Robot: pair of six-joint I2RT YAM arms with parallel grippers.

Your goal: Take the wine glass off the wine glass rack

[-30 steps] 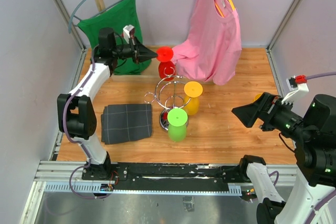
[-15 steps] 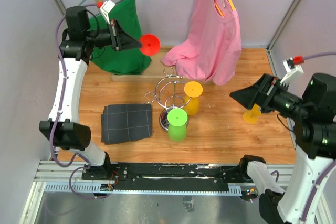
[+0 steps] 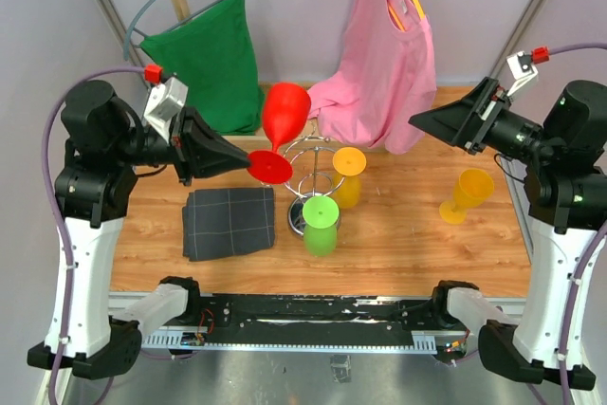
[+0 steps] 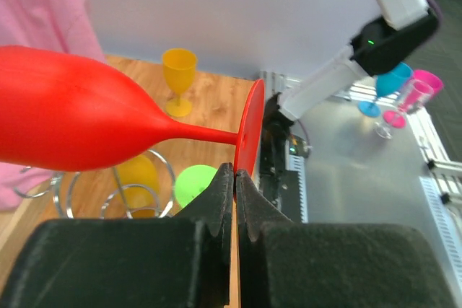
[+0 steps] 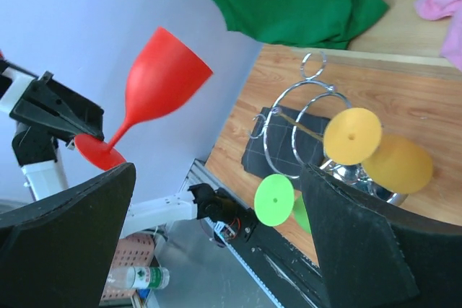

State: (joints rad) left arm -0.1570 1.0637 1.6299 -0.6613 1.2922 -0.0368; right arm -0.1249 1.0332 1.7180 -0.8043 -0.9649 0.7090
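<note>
Since it looks like thin, rigid plastic, the red wine glass [image 3: 285, 113] should be light but slippery, and best taken by the foot or stem. It hangs above the tabletop [image 3: 398, 234] at about ten o'clock of the wine glass rack [image 3: 308, 166], clear of it. Its foot is clenched edge-on between the left fingers [image 4: 216, 203]. The right fingers [image 3: 450, 122], at two o'clock, are spread wide and empty.

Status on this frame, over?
Left gripper shut on red wine glass foot, glass clear of rack. Right gripper open, empty. Nothing in the way.
</note>
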